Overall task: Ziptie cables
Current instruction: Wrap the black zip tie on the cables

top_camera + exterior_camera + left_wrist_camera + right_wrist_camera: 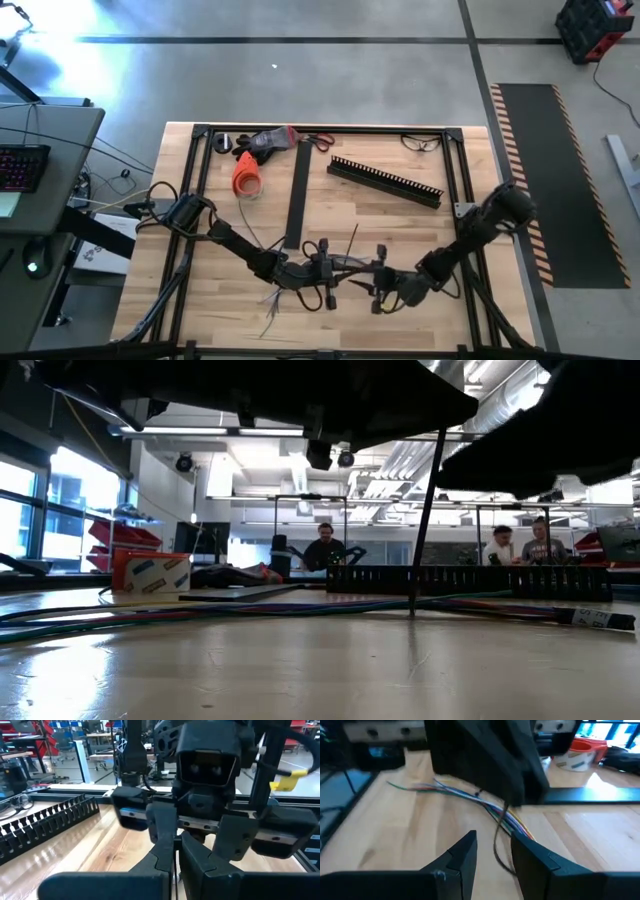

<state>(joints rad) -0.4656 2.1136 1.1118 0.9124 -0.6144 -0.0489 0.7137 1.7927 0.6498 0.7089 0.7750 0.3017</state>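
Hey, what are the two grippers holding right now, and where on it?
The left gripper is shut on a thin black zip tie. The right gripper sits at the same zip tie; its hold cannot be told.

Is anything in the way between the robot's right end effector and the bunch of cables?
The left end effector is partly in the way. The right end effector sits above the table, clear of the cables, with a thin black strap looping between its fingers. The left end effector faces it closely.

Two arms — one slotted channel — three people.
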